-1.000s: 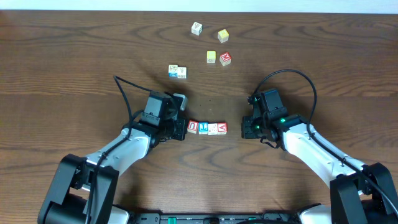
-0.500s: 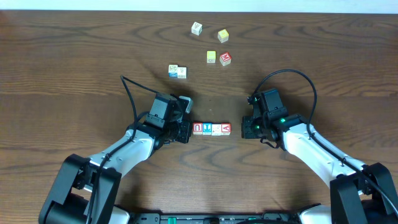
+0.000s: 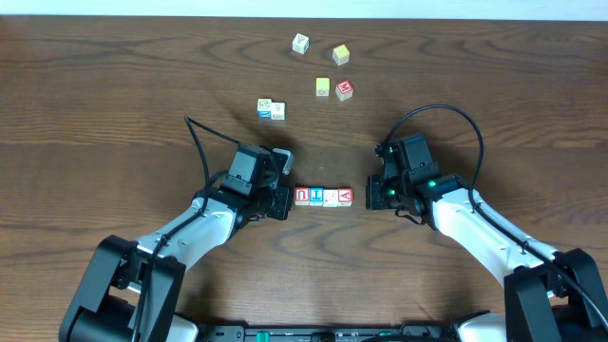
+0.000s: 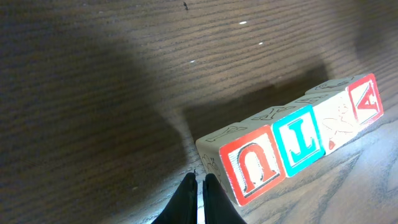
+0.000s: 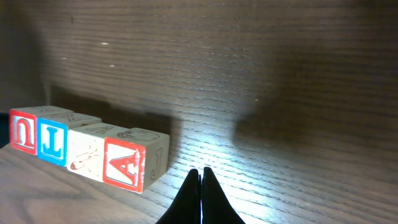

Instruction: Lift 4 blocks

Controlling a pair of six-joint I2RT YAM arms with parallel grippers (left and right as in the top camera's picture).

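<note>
Dead center on the table, the four blocks sit in one tight row, side faces touching, running 9 to 3 o'clock: red U block, blue block, white-faced block, red A block. The left gripper has its fingers pinched together on nothing, tip just beside the row's 9 o'clock end. The right gripper is closed up and empty too, near the 3 o'clock end but not touching, and a few loose cubes sit up toward 12 o'clock.
</note>
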